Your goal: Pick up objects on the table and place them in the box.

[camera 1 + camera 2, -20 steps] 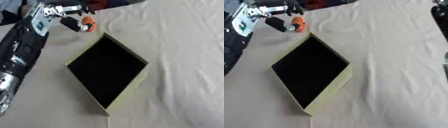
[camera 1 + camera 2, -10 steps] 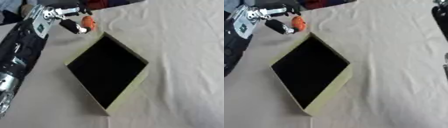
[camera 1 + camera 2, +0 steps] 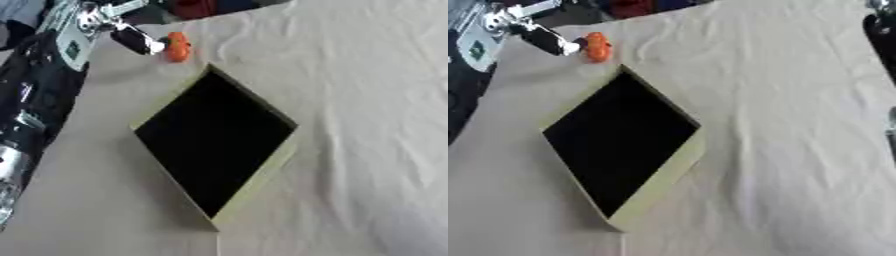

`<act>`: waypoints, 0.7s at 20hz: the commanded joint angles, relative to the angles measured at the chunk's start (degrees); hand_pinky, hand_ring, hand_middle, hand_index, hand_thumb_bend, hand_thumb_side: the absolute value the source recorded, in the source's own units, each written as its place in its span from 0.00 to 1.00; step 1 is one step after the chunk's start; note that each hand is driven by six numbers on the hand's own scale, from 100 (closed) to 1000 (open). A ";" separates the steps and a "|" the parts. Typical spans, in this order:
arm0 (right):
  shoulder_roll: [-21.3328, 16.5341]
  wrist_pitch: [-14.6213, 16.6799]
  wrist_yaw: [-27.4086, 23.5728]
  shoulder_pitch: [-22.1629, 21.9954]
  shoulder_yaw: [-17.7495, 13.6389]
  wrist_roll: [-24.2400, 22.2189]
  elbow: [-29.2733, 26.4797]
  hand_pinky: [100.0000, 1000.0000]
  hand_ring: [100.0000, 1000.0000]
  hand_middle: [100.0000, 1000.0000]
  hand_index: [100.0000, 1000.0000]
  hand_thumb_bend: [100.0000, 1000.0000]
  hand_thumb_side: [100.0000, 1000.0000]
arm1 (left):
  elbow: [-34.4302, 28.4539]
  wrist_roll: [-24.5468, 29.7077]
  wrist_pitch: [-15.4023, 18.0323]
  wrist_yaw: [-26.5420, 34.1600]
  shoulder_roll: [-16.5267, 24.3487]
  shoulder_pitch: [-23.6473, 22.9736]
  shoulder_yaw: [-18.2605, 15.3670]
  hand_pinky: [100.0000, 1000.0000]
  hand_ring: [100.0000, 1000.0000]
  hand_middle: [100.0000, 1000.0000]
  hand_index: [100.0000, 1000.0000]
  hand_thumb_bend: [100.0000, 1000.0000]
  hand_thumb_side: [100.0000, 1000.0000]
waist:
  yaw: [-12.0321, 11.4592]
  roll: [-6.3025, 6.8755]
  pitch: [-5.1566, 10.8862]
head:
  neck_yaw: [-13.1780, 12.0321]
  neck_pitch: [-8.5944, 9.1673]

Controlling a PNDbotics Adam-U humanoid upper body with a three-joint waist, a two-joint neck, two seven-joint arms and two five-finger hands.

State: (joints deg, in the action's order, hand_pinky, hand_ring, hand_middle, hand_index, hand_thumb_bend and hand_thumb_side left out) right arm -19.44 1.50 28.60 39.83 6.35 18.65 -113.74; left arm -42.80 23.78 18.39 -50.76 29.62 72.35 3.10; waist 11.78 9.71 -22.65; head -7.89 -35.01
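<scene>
Left robot hand [image 3: 131, 37], fingers extended, fingertip touches the orange thing [image 3: 178, 46] on the bench [image 3: 367, 100], just beyond the box [image 3: 262, 180]. Looks small, light, likely rigid; pinch across its middle.

One box [image 3: 262, 172], pale yellow-green rim, black inside. One small orange object [image 3: 178, 46] on the cloth beyond the box's far corner. One cream cloth [image 3: 367, 100] over the table. One robot hand [image 3: 131, 37] in clear view, upper left.
</scene>
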 commanded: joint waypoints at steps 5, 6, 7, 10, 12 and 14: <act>-0.69 -0.01 -0.55 1.14 -0.42 0.30 -0.86 0.67 0.80 0.56 0.74 0.00 0.72 | 0.82 -0.85 -2.49 -1.91 2.06 1.39 -1.30 0.85 0.93 0.90 0.92 0.18 0.20 | 0.53 -0.32 0.58 | -0.37 1.31; -0.70 -0.01 -0.56 1.18 -0.42 0.34 -0.86 0.67 0.80 0.56 0.74 0.00 0.73 | 1.00 -0.84 -2.69 -2.03 2.03 1.39 -1.41 0.85 0.93 0.90 0.92 0.18 0.22 | 0.63 -0.26 0.46 | -0.44 1.44; -0.74 -0.02 -0.60 1.20 -0.41 0.36 -0.86 0.67 0.80 0.56 0.74 0.00 0.73 | 1.18 -0.82 -2.88 -2.17 2.01 1.40 -1.52 0.84 0.92 0.90 0.92 0.19 0.22 | 0.73 -0.19 0.34 | -0.49 1.53; -0.86 -0.07 -0.78 1.28 -0.42 0.49 -0.86 0.67 0.80 0.56 0.74 0.00 0.73 | 1.48 -0.68 -2.97 -1.80 1.83 1.42 -1.77 0.84 0.92 0.90 0.92 0.19 0.28 | 0.96 0.05 0.00 | -0.56 1.77; -0.90 -0.07 -0.95 1.32 -0.39 0.59 -0.86 0.66 0.80 0.56 0.74 0.00 0.73 | 1.49 -0.36 -2.88 -1.32 1.79 1.50 -1.76 0.85 0.92 0.90 0.93 0.20 0.32 | 1.13 0.20 -0.21 | -0.56 1.91; -0.97 -0.12 -1.15 1.31 -0.39 0.73 -0.86 0.66 0.80 0.55 0.74 0.00 0.73 | 1.52 0.06 -2.81 -0.75 1.79 1.57 -1.78 0.85 0.92 0.90 0.93 0.19 0.33 | 1.29 0.35 -0.40 | -0.55 2.08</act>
State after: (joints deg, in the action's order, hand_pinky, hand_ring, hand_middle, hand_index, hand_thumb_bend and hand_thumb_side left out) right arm -19.46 1.34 28.02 40.31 6.34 19.12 -113.74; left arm -40.75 23.58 15.57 -52.01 29.80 72.43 1.88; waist 13.07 10.48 -24.31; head -8.22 -33.63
